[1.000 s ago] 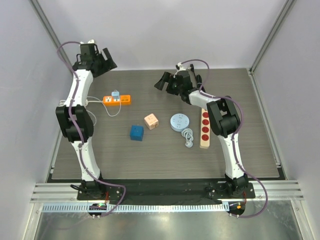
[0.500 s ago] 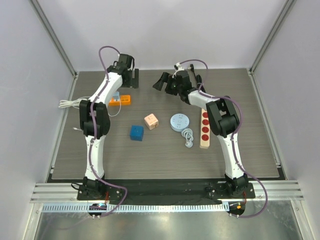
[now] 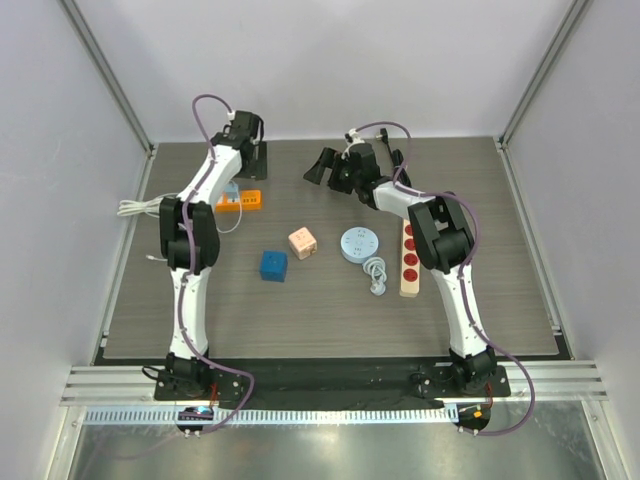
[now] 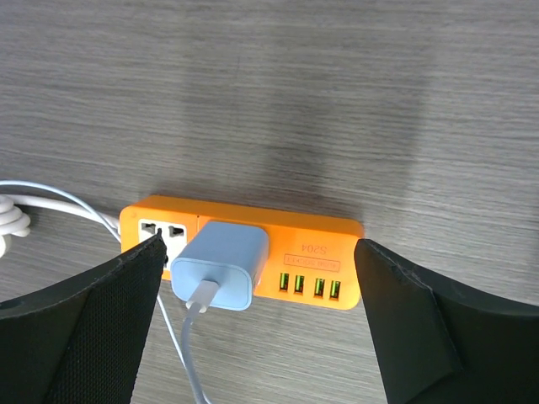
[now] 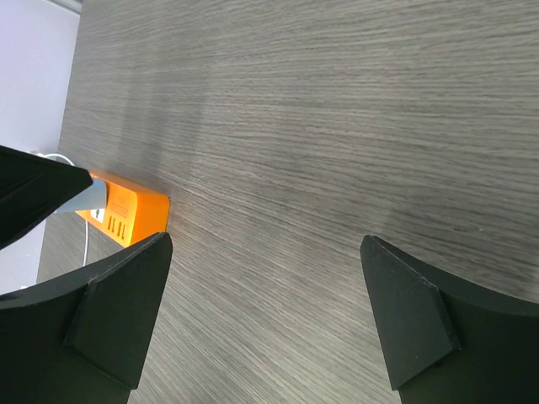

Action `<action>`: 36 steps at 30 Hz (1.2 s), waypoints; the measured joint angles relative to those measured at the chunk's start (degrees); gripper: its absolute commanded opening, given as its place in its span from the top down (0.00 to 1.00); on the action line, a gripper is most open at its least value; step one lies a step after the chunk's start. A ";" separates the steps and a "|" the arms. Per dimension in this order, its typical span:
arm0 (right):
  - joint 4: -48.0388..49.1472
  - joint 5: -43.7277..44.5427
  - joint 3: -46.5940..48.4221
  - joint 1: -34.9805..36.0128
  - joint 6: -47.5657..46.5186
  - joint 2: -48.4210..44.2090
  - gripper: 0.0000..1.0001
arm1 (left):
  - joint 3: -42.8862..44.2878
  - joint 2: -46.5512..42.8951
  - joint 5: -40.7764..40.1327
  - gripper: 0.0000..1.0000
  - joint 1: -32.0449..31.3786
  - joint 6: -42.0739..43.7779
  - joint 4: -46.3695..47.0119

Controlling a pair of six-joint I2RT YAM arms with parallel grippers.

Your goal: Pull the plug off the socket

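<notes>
The only writing I can find is a small line of print on the orange strip (image 4: pixel 313 231), above its four green USB ports (image 4: pixel 307 286). It is upside down in the left wrist view and reads something like "S204", though I can't be sure. The pale blue plug (image 4: pixel 221 265) has no marking that I can see.

The plug sits in the strip beside two open outlets, with its pins hidden inside. Its thin cable (image 4: pixel 195 353) runs off the bottom edge of the view. A white cord (image 4: pixel 63 200) leaves the strip's end and is cut off at the left edge. From the top camera the left arm covers part of the strip, near the table's far left.

My left gripper (image 4: pixel 258 252) hangs over the strip with its jaws wide apart. The plug lies between them, closer to the finger on the view's left. Neither finger touches the plug, and I can't judge the height above it.

The right gripper (image 5: pixel 265 244) is also spread wide over bare tabletop, well apart from the plug. The strip's end, part of the plug and a finger of my left gripper show at the left of its view.
</notes>
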 measured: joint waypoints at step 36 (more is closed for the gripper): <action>-2.36 -0.94 3.04 1.07 -0.07 0.87 0.00 | -3.54 1.62 4.20 0.41 3.17 -4.66 -1.86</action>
